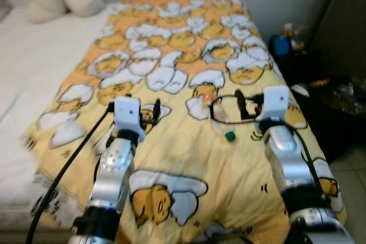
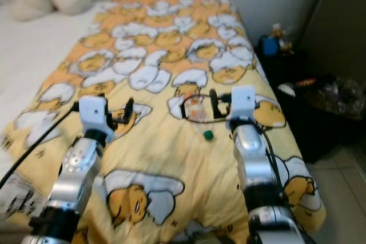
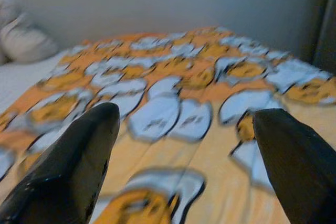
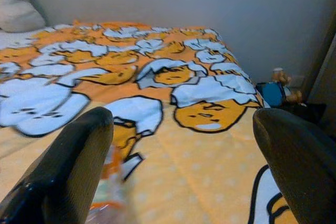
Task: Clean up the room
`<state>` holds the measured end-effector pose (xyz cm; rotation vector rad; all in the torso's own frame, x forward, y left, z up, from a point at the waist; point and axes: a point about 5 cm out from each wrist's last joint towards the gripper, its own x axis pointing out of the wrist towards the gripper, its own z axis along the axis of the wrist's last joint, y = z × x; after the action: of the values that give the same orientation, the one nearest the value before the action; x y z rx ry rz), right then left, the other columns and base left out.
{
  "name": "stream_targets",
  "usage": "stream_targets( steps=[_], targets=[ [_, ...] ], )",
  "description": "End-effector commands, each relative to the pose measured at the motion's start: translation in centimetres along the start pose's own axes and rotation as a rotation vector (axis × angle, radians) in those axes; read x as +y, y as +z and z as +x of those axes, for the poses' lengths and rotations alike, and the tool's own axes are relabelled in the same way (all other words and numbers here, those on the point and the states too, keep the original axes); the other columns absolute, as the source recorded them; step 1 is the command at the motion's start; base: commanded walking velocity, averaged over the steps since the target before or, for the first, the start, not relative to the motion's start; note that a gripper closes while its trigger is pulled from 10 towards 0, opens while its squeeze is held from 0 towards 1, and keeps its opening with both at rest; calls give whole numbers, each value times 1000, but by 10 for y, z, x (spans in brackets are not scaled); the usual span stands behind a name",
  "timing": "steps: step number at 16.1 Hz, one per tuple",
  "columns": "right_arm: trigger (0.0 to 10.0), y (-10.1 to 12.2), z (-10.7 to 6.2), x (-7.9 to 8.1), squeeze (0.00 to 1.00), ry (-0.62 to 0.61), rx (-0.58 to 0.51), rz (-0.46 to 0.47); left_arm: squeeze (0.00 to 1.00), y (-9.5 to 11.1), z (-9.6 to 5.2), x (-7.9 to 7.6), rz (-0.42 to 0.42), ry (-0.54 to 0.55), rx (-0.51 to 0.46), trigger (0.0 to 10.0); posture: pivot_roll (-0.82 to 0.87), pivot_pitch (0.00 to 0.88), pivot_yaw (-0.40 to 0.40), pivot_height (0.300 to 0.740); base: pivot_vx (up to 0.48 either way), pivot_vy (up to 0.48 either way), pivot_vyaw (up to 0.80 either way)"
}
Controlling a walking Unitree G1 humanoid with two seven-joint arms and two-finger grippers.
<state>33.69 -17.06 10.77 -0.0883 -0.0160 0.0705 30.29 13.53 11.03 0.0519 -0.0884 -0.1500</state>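
Bottle [image 1: 200, 104]: clear, orange-labelled, lying on blanket [image 1: 171, 141] just ahead of right gripper [image 1: 239, 102], green cap [image 1: 230, 136] on its near end. Both grippers spread, empty; left gripper [image 1: 155, 112] idle. Risk: soft bedding yields, bottle rolls from fingers.

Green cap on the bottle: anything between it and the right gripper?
Nothing visible. The bottle's green cap lies in the open on the yellow blanket, just beside and below the open right gripper. The clear bottle lies by the gripper's fingers, not across the path.
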Motion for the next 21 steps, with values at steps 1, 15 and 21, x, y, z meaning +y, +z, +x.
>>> stream_targets(
  steps=[1,15,21],
  targets=[
    [10000,4,6,-2,0,2,6,1,0,3,-3,-3,4,-6,-10,10000,-143,0,75,740,480,0,0],
    [10000,-23,27,-15,0,-146,295,-124,0,50,-35,32,128,-256,138,10000,91,100,117,740,0,0,0],
    [10000,-19,30,-18,0,-200,307,-155,0,51,-71,32,143,-259,229,10000,171,206,138,740,0,0,0]
  ],
)
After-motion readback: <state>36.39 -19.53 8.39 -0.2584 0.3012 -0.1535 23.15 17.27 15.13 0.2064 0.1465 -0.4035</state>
